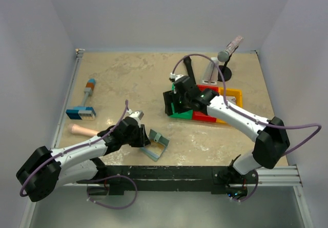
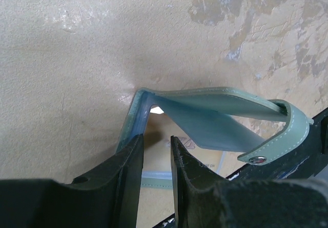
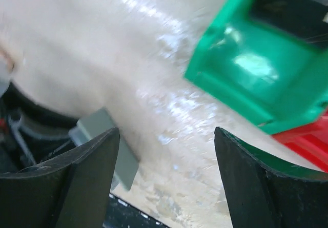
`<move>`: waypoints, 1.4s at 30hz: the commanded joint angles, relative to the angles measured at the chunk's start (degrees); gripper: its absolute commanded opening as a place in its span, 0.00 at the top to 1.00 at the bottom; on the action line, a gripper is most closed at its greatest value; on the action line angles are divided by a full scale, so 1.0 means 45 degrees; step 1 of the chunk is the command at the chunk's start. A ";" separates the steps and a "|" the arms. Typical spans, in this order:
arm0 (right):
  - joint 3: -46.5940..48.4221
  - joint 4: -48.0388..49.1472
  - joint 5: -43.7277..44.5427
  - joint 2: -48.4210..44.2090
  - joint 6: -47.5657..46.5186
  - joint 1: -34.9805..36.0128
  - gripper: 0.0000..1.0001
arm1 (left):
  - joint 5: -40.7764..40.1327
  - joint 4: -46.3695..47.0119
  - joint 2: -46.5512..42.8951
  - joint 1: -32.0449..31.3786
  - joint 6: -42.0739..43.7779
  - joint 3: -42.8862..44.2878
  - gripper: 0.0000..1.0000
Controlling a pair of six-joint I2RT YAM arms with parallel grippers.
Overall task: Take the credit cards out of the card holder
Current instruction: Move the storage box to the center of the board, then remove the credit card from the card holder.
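- The left gripper (image 2: 156,141) has its jaws narrow, set on the near-left edge of the card holder (image 2: 215,120), which they seem to pinch.
- The holder sits tented at the near middle of the table (image 1: 133,74), just before the black rail (image 1: 169,172). Its crease is by the left fingers and its raised flap opens away from them, to the right.
- Under that flap a tan printed face shows. It may be one of the credit cards, but I cannot tell.
- The right gripper (image 3: 166,136) is spread wide with nothing between its fingers, and hangs by the green bin (image 3: 220,87).
- From the right gripper the holder lies nearer and to the left, well apart. The left arm is the nearer one, but the free right gripper faces the open side, so it likely has to come down-left.
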 commanded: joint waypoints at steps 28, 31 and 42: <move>-0.4015 0.3314 -0.3745 -0.0795 -0.1721 0.2917 0.01 | -0.0168 -0.0612 0.0830 -0.0079 0.0647 0.1882 0.66; -0.3918 0.3138 -0.3705 -0.0483 -0.1701 0.2976 0.03 | -0.0129 -0.0573 0.1064 -0.0079 0.0725 0.2155 0.66; -0.4034 0.3312 -0.3841 0.0202 -0.0219 0.3112 0.34 | 0.0065 -0.0495 0.1787 -0.0079 0.1213 0.3053 0.66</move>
